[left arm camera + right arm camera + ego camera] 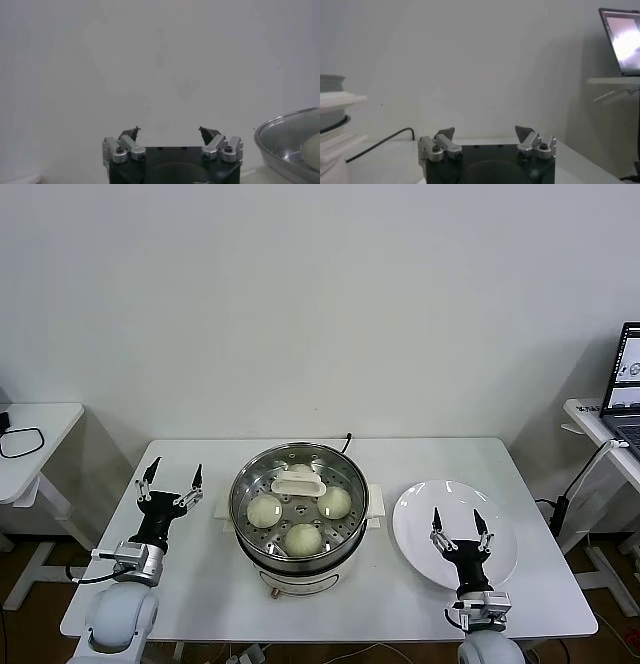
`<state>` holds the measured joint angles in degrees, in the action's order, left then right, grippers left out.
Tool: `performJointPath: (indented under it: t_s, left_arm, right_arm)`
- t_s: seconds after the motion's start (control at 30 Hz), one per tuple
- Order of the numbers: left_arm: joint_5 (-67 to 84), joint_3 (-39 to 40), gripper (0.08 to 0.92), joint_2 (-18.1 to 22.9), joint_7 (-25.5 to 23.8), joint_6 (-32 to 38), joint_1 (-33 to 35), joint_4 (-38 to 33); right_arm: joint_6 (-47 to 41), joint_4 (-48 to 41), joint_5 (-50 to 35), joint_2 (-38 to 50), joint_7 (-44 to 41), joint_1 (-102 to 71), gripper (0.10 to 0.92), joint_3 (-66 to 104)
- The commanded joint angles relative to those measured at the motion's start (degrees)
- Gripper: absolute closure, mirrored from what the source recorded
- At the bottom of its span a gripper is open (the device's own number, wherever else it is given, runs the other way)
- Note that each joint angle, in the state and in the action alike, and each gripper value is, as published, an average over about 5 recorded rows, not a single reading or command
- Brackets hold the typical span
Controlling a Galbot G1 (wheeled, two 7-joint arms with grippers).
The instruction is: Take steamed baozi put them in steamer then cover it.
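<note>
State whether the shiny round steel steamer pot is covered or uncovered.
Covered: the clear glass lid with cream-white handle sits on the steel steamer pot, buns visible beneath.

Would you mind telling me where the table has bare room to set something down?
Bare tabletop runs behind the steamer and plate. A wide area lies under the left gripper and a narrow strip ahead of the pot. The right side is crowded by the plate and right gripper.

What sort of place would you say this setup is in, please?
Probably a lab or office test space, not a real kitchen: a plain white table against a bare wall, an open laptop on a side desk, and cables on the floor. The steamer and white plate look like staged props.
</note>
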<state>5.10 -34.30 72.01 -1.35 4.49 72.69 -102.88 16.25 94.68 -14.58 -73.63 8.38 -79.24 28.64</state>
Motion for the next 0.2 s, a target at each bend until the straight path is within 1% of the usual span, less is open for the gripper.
performJointPath:
  t_s: [0.03, 0.2]
  left_arm:
    - [0.2, -0.3, 0.177, 0.03, 0.05, 0.79, 0.33, 0.29]
    - [0.04, -0.26, 0.177, 0.17, 0.22, 0.92, 0.53, 0.23]
  right_arm:
    - [-0.47, 0.5, 0.76, -0.08, 0.91, -0.59, 0.203, 0.15]
    - [-0.41, 1.0, 0.88, 0.03, 1.08, -1.1, 0.203, 0.35]
